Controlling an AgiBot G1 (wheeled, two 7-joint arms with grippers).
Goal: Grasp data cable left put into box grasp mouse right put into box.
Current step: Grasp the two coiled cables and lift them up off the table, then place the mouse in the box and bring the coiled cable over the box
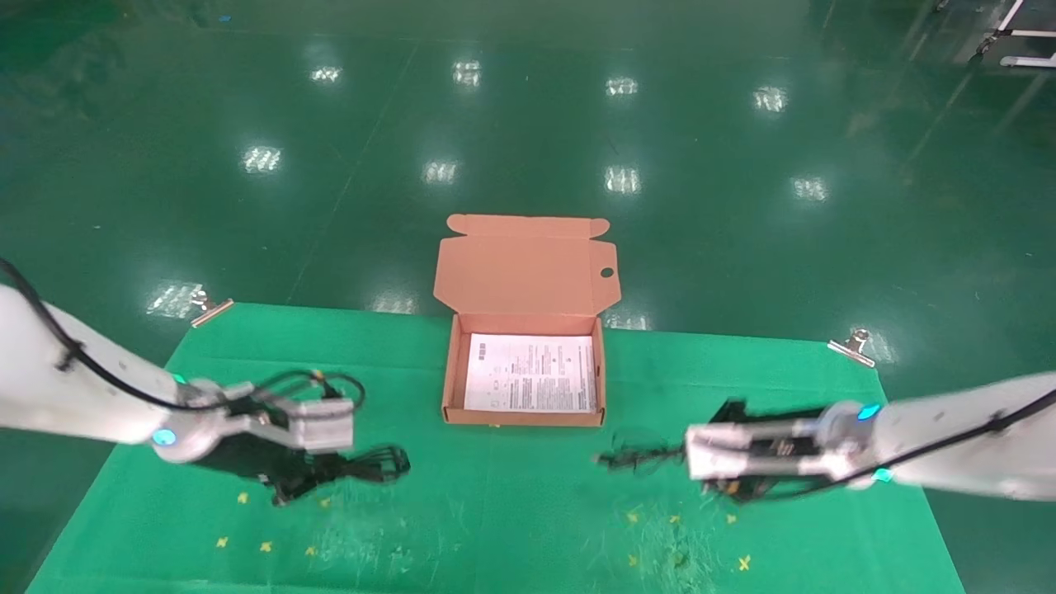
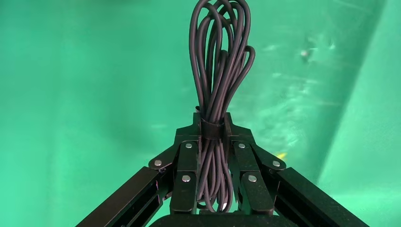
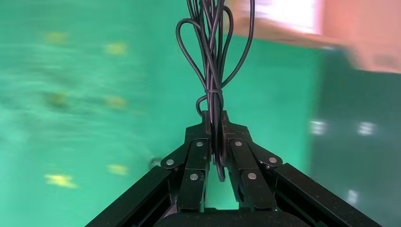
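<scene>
Left gripper point(image 2: 212, 142) clamped on thick black oval-coiled data cable point(image 2: 218, 66), right gripper point(image 3: 215, 137) pinching thin black tied cord bundle point(image 3: 213, 52), mouse unseen; carry forward, release over open salmon-orange cardboard box point(image 1: 525, 280) ahead between both.

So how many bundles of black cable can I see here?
2. The thicker data cable is clamped in the left gripper; a thinner cord bundle is clamped in the right gripper, short of the box. No mouse shows; it may be hidden.

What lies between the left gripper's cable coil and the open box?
Head view: only bare green mat lies between the data cable, held by the left gripper, and the box.
</scene>
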